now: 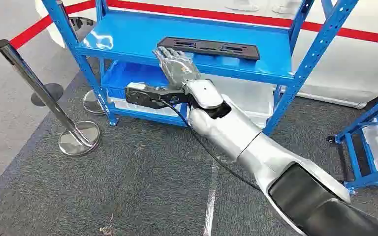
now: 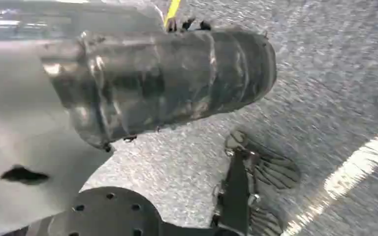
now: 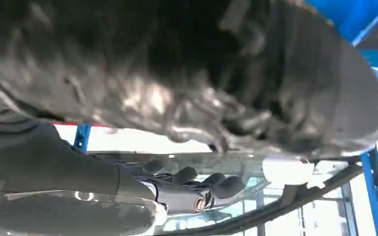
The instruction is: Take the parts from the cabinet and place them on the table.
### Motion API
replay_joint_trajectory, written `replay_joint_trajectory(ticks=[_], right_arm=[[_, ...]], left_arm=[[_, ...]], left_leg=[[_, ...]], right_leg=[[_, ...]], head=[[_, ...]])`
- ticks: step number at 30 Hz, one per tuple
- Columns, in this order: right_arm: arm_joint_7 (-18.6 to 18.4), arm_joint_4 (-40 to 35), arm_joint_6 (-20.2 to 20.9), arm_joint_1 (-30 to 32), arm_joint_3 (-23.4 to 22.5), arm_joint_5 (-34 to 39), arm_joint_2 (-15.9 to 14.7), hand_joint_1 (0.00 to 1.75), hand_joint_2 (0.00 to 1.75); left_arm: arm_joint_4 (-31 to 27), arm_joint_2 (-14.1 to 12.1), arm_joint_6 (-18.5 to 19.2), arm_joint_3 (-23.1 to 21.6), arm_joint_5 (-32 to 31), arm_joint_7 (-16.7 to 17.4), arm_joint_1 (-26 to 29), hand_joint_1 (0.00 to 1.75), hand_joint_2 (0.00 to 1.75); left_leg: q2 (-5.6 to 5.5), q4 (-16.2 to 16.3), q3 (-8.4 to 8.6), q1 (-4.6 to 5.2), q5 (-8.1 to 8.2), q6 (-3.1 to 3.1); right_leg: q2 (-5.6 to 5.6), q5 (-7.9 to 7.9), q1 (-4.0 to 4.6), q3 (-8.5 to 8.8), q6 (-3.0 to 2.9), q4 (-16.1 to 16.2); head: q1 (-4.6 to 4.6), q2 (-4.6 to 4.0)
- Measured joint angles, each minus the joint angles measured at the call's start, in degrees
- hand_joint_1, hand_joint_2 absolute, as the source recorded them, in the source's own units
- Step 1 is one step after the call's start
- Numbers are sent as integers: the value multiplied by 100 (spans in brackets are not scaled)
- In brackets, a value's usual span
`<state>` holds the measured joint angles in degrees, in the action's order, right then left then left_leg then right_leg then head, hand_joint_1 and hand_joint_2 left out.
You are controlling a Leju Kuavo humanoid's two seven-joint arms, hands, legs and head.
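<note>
A long flat black part [image 1: 211, 48] lies on the upper shelf of the blue cabinet [image 1: 128, 37]. My right hand [image 1: 174, 61] reaches over that shelf with its fingers stretched out, and the fingertips sit at the part's left end; I cannot tell if they touch it. In the right wrist view the dark fingers [image 3: 197, 179] lie extended against the car's glossy window, with nothing between them. My left hand's grey ribbed cover [image 2: 162, 83] hangs over the grey carpet, its fingers hidden.
Two chrome stanchion posts [image 1: 34, 83] with round bases [image 1: 78, 137] stand left of the cabinet. A white bin [image 1: 248, 98] sits on the lower shelf. Another blue rack [image 1: 374, 142] stands at the right. Grey carpet [image 1: 128, 187] lies in front.
</note>
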<state>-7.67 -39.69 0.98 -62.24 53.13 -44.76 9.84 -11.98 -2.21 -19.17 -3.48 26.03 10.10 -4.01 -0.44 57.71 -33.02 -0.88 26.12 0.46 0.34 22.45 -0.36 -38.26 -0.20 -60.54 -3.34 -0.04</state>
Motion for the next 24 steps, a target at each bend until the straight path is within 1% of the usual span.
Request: replay_joint_trajectory(ticks=[1,2,3,4,5,6,7,8,9,10,11,12,13,14,15,16,17,19,20,21,22,23,24], right_arm=[[-2,-2,2,-15,20,-2,-11,0,0],[0,-9,2,-15,32,-2,-11,0,0],[-4,-11,2,-9,41,-4,-26,0,0],[-13,-11,2,-13,44,-4,-33,0,0],[-18,-18,4,-28,50,-13,-33,0,0],[-22,-33,7,-34,55,-31,-33,0,0],[-31,-33,13,-54,55,-44,-33,0,0],[-48,-33,41,-66,66,-52,-35,0,0],[-66,-33,77,-63,90,-64,-37,0,0],[-79,-26,101,-53,120,-68,-48,0,0],[-81,-24,103,-38,129,-68,-59,0,0],[-87,-24,103,-28,133,-68,-68,0,0],[-90,-24,103,-27,135,-68,-79,0,0],[-92,-24,103,-34,135,-68,-83,0,0],[-98,-24,103,-49,138,-70,-83,0,0],[-98,-24,103,-71,142,-72,-83,0,0],[-105,-17,103,-100,166,-87,-85,0,0],[-114,-11,99,-106,197,-107,-92,0,0],[-116,-11,98,-104,230,-120,-94,0,0],[-116,-13,92,-106,238,-125,-94,0,0],[-120,-13,74,-99,240,-153,-96,0,0],[-122,-11,59,-109,240,-171,-101,0,0],[-129,-11,14,-114,240,-215,-105,0,0]], left_arm=[[2,0,-2,-7,0,0,-20,0,0],[2,-2,-9,-15,0,0,-21,0,0],[2,-2,-9,-22,0,0,-17,0,0],[4,-2,-17,-24,0,0,-14,0,0],[4,-2,-20,-26,0,2,-14,0,0],[4,4,-17,-26,-2,0,-11,0,0],[4,2,-17,-26,-2,0,-22,0,0],[4,-2,-17,-28,-2,0,-30,0,0],[4,-7,-20,-33,-2,0,-29,0,0],[4,-9,-20,-35,0,0,-22,0,0],[4,-7,-18,-35,0,0,-5,0,0],[4,-4,-17,-35,2,0,9,0,0],[4,0,-17,-35,6,0,17,0,0],[4,0,-17,-35,13,0,15,0,0],[4,-2,-17,-35,15,0,7,0,0],[4,-2,-20,-35,18,0,1,0,0],[4,-2,-24,-35,17,4,-15,0,0],[4,0,-26,-37,24,18,-25,0,0],[4,0,-28,-37,35,20,-28,0,0],[4,2,-33,-39,35,37,-16,0,0],[4,7,-33,-39,39,44,2,0,0],[7,7,-33,-39,39,44,0,0,0],[4,7,-31,-39,42,44,-10,0,0]], left_leg=[[-9,64,-35,49,34,-47],[-13,36,-53,37,31,-66],[-11,31,-42,26,33,-93],[-1,4,-18,21,41,-122],[-1,19,-10,25,82,-148],[8,95,-24,19,139,-172],[14,353,-138,18,272,-200],[15,734,-338,6,426,-222],[16,1265,-637,3,617,-248],[15,1711,-911,4,760,-264],[16,1993,-1116,4,802,-272],[16,2005,-1186,3,691,-267],[15,1746,-1123,4,434,-252],[15,1230,-916,5,71,-220],[16,583,-625,15,-289,-182],[22,155,-476,29,-425,-132],[17,34,-337,76,-311,-97],[16,36,-359,86,-266,-56],[10,32,-351,90,-246,-28],[15,-46,-292,7,-268,5],[26,-75,-240,15,-255,22],[25,-76,-217,18,-233,56],[25,-67,-201,17,-208,90]], right_leg=[[5,76,15,115,-17,110],[11,95,26,87,-45,72],[24,104,44,82,-62,84],[33,118,49,85,-102,92],[34,106,-12,125,-131,136],[38,123,-19,178,-157,160],[27,144,-23,215,-189,165],[26,162,-20,239,-213,166],[24,187,-13,267,-229,165],[24,214,-9,285,-229,161],[30,233,-5,303,-232,157],[39,256,-1,330,-233,155],[51,282,4,368,-228,155],[56,314,7,418,-224,156],[58,353,11,474,-211,159],[60,381,17,493,-190,163],[72,408,50,481,-149,151],[61,425,42,479,-116,161],[53,445,40,500,-79,182],[50,500,63,481,-46,143],[19,535,43,448,-5,25],[10,689,41,327,19,-241],[9,883,21,78,37,-701]], head=[[-6,0],[-16,0],[-2,0],[11,0],[13,0],[7,0],[-29,0],[-31,0],[-28,0],[-35,0],[-33,0],[-37,0],[-31,0],[-33,0],[-33,0],[-35,0],[-29,0],[-24,0],[-28,0],[-24,0],[-20,0],[-6,0],[0,0]])
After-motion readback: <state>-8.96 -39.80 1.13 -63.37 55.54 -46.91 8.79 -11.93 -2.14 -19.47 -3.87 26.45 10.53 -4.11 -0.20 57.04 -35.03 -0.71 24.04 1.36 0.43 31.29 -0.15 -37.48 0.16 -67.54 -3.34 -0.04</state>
